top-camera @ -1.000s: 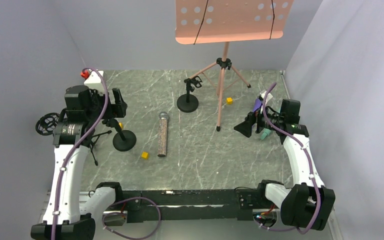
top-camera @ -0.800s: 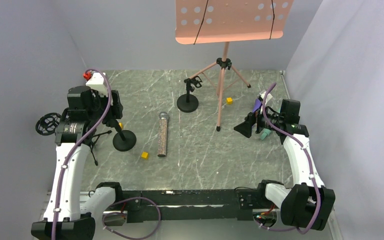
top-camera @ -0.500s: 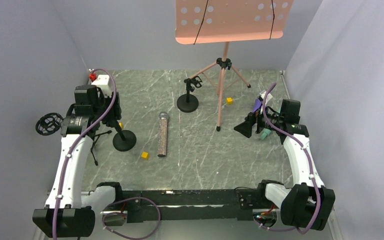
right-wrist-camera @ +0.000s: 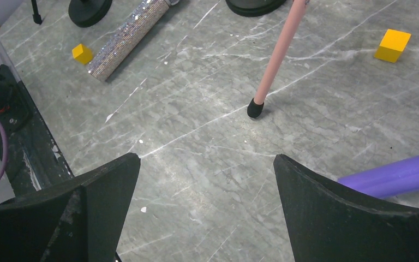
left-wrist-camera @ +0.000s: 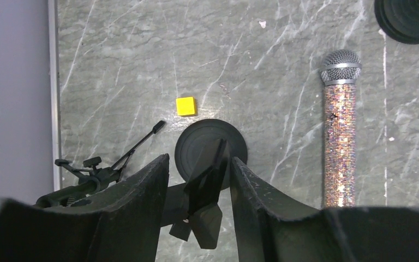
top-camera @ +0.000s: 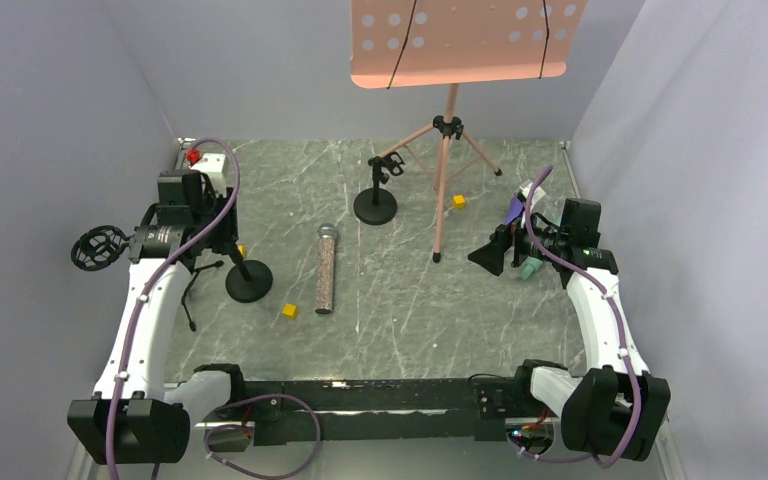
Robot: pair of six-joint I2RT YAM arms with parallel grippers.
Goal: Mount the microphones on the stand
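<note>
Grey veined marble tabletop [top-camera: 400, 300] sat between pale lavender walls [top-camera: 260, 70]. The glittery microphone [left-wrist-camera: 339, 147] lay flat, its long axis running toward the far wall, mesh head farthest. It was well right of the left pincer [left-wrist-camera: 199, 159], which was closing and straddled a black stand's clip [left-wrist-camera: 204, 185]. The right pincer [right-wrist-camera: 206, 157] gaped wide, the purple microphone [right-wrist-camera: 398, 174] just beside one finger.

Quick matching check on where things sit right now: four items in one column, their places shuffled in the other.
Items
1. glittery microphone
2. purple microphone
3. nearer round-base stand
4. pink music stand

Places
A. at the back, on tripod legs
B. directly under the left gripper
C. lying flat mid-table
D. beside the right gripper, at the right side

Pairs: 1-C, 2-D, 3-B, 4-A
</note>
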